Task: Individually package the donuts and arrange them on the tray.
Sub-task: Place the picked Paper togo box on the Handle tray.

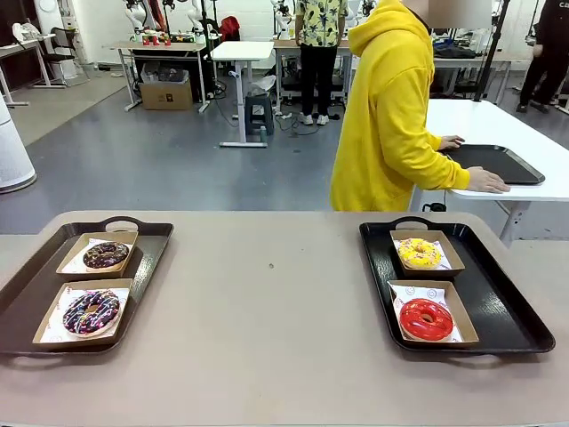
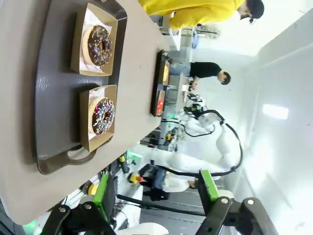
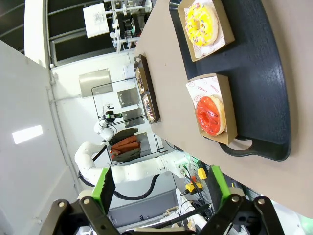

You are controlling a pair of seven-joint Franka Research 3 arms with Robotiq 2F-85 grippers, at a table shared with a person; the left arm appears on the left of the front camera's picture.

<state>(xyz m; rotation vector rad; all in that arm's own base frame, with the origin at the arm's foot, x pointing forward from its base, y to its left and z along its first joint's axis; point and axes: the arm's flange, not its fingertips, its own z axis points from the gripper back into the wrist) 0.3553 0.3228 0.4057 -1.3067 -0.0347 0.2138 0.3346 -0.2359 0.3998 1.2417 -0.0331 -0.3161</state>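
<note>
Two trays hold the donuts, each donut lying in an open paper-lined cardboard box. On the left brown tray (image 1: 27, 298) lie a dark chocolate donut (image 1: 106, 255) (image 2: 100, 45) at the back and a drizzled chocolate donut (image 1: 91, 311) (image 2: 102, 115) in front. The right black tray (image 1: 507, 311) (image 3: 264, 88) carries a yellow sprinkled donut (image 1: 419, 253) (image 3: 201, 22) and a glossy red donut (image 1: 426, 319) (image 3: 211, 113). My left gripper (image 2: 155, 196) hangs open high above the table, off the left tray's near end. My right gripper (image 3: 161, 188) is open too, well clear of the right tray.
A person in a yellow hoodie (image 1: 387, 116) stands at the far side, turned away, with both hands on a neighbouring white table beside another black tray (image 1: 498, 163). Bare tabletop (image 1: 267, 302) stretches between my two trays.
</note>
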